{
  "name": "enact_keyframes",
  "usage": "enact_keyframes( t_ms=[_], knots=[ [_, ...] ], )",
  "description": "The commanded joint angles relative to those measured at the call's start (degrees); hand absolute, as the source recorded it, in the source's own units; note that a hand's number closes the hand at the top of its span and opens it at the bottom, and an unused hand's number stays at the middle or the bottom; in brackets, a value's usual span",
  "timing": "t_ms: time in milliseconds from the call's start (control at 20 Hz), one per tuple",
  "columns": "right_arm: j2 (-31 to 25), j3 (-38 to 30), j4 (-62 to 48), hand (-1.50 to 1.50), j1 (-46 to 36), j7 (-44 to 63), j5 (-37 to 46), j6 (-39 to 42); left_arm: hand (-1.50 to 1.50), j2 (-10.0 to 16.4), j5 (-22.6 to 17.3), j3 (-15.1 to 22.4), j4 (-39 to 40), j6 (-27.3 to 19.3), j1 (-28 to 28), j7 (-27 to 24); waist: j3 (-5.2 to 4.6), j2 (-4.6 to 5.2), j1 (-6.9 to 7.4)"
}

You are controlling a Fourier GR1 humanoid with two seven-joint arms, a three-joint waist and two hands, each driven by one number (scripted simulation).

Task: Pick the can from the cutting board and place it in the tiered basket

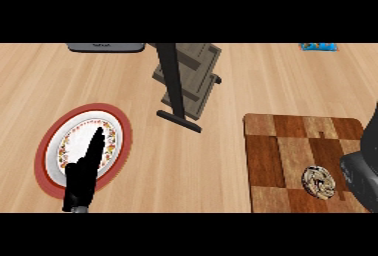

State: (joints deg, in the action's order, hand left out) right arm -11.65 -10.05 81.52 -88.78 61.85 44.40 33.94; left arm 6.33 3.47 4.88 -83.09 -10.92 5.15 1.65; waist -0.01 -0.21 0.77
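Now, left robot hand (pixel 83 175): at the near edge of the worktop (pixel 207 165), on its left side, open with straight fingers pointing away; it rests above the plate.
Right robot hand (pixel 362 172): at the right edge of the worktop, on the near side. Only a dark part of it shows, so I cannot tell if it is open or closed. It is just beside the can; if it touches it, I cannot tell.
Can (pixel 319 181): stands upright on the near right part of the cutting board; only its round patterned top is visible.
Cutting board (pixel 280 150): brown wooden squares, in the near right corner of the worktop.
Plate (pixel 68 150): red rim and flower border, on the near left part of the worktop.
Tiered basket (pixel 198 60): grey shelves with a black pole, by the middle of the far edge, well apart from the can.
Far edge: a grey object (pixel 107 47) at the left and a blue object (pixel 319 46) at the right, both cut off.
Handling, as I judge: the can is probably stiff and light, with a smooth wall that may slip. It will not break easily, but it can tip over.
Where to hold: around the side wall, about the middle of its height, thumb against fingers, not on the top.
Step in hand: probably the reach to the can; the lift is not yet done.
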Motion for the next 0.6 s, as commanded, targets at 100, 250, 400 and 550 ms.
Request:
enact_keyframes(
  t_ms=[100, 250, 400, 550],
  knots=[
    [0.1, -2.2, -13.4, 1.50, -6.8, 1.8, 1.7, -2.6, 0.00, -0.2, 0.2, -0.8, 2.7, -0.2, -1.5, 0.3, -0.10, 0.34, 0.18],
    [2.8, -1.5, -17.4, 1.50, -6.2, -0.3, 3.3, -5.5, 0.00, -0.8, 0.5, 0.4, 1.0, -0.1, -0.4, 2.1, -0.07, 0.34, 0.38],
    [3.8, -0.4, -20.8, 1.50, -4.7, -2.3, 6.1, -8.9, 0.00, -1.9, 1.0, 0.5, 3.5, -0.8, 1.4, -2.6, -0.10, 0.42, 0.35],
    [4.6, 0.5, -26.7, 1.50, -4.6, -4.3, 9.2, -13.3, 0.00, -1.2, 2.1, 1.6, -0.2, -0.9, -0.1, 2.9, -0.08, 0.56, 0.78]
  ],
)
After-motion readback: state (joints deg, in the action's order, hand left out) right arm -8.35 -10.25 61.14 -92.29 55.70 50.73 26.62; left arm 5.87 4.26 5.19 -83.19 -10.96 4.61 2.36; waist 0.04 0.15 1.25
